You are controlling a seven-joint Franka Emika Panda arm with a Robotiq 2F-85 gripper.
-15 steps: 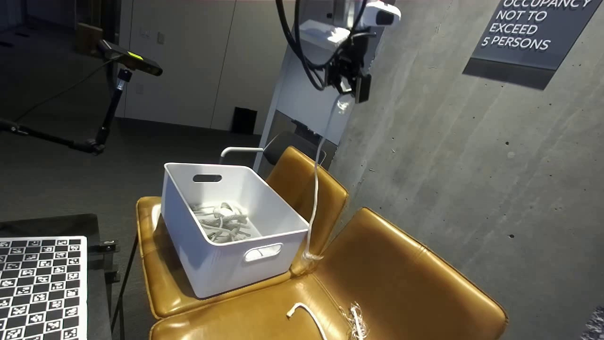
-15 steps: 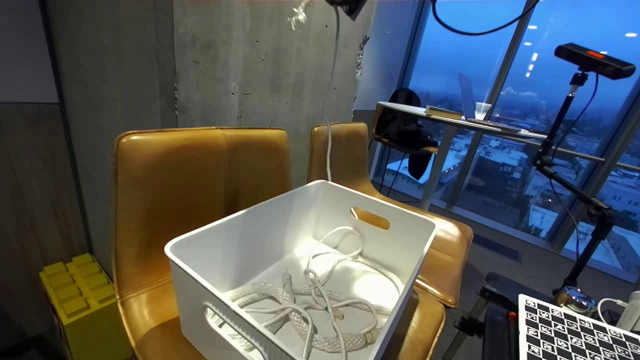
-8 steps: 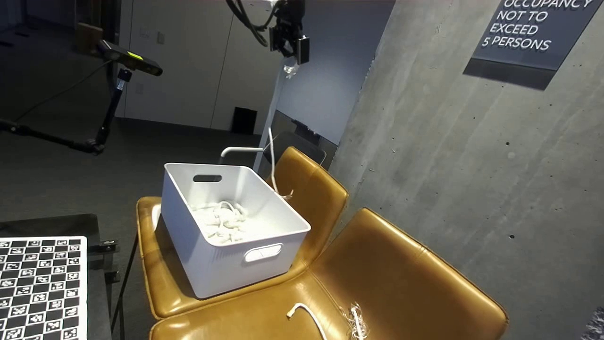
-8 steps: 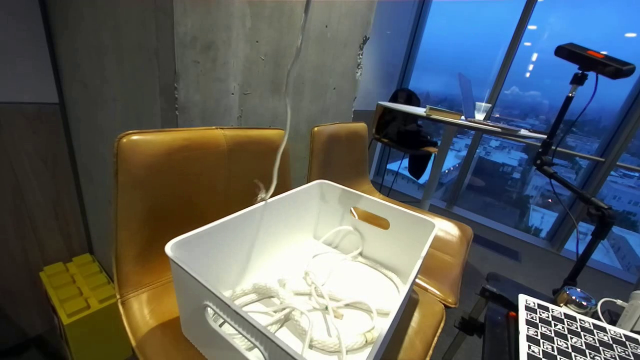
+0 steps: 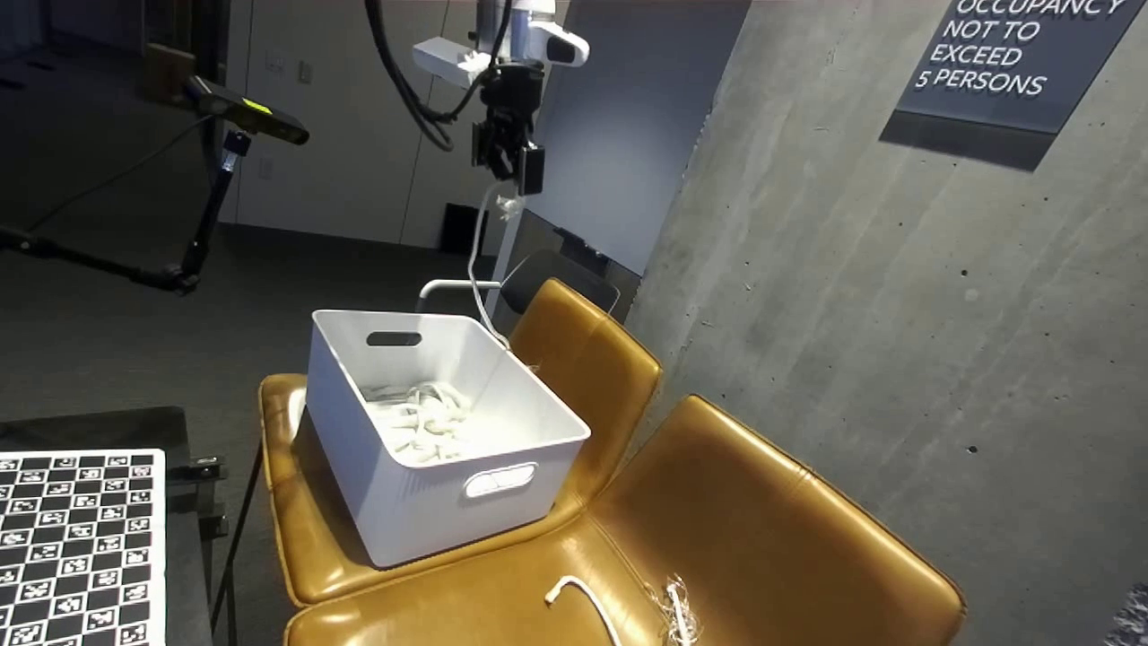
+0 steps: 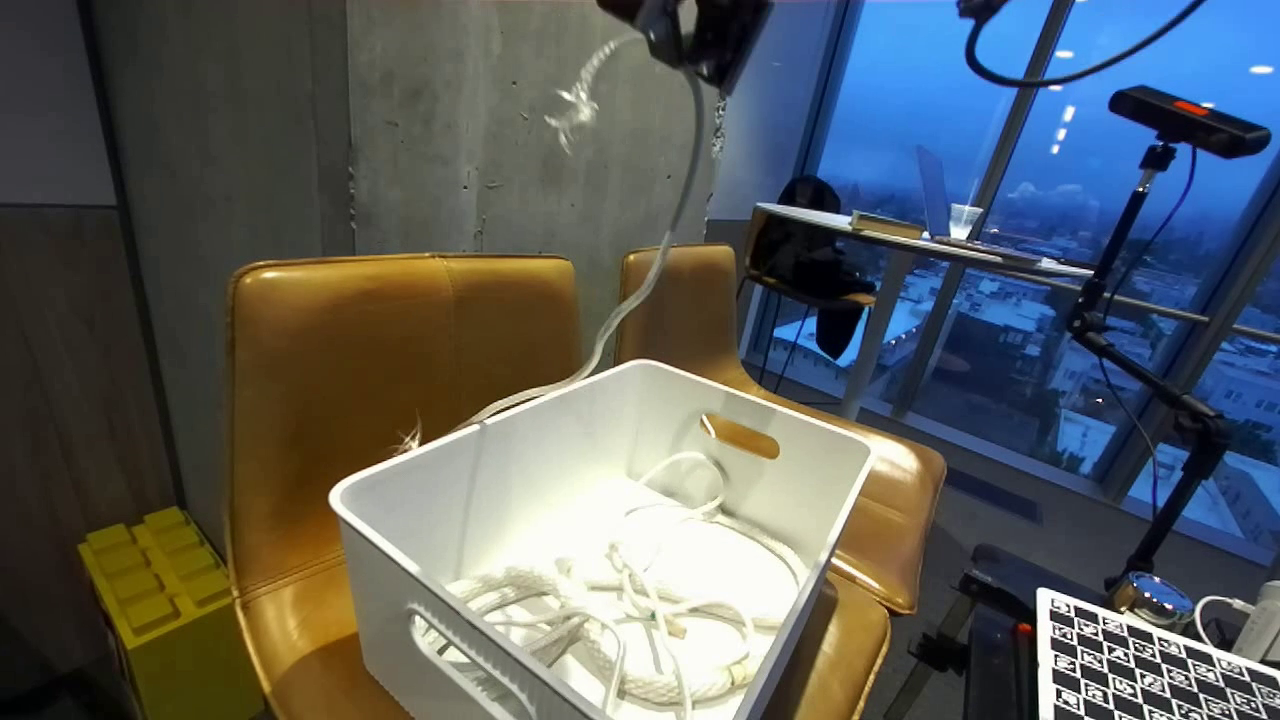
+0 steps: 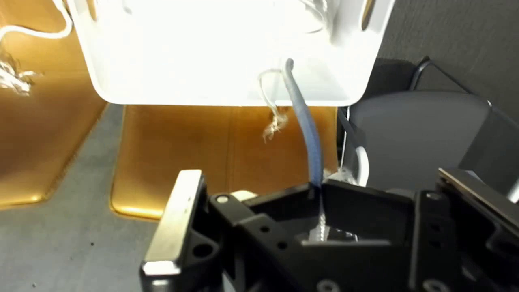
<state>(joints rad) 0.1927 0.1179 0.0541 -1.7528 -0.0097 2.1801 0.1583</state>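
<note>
My gripper is above the far side of a white box. In the wrist view its fingers are shut on a pale rope. One short frayed end sticks out beside the gripper in an exterior view. The long part of the rope hangs down and bends along the box's far rim. Its lower frayed end is at that rim; whether it touches is unclear. Several pale ropes lie coiled in the box, partly washed out by bright light.
The box stands on a tan chair. Another tan chair holds a short white rope and a frayed piece. A concrete wall stands behind. A camera stand and a checkered board are near.
My gripper has moved left in an exterior view, rising, then dropping again. The held rope swung from beside the box to its far rim, where its lower part now bends. Light inside the box grew brighter.
</note>
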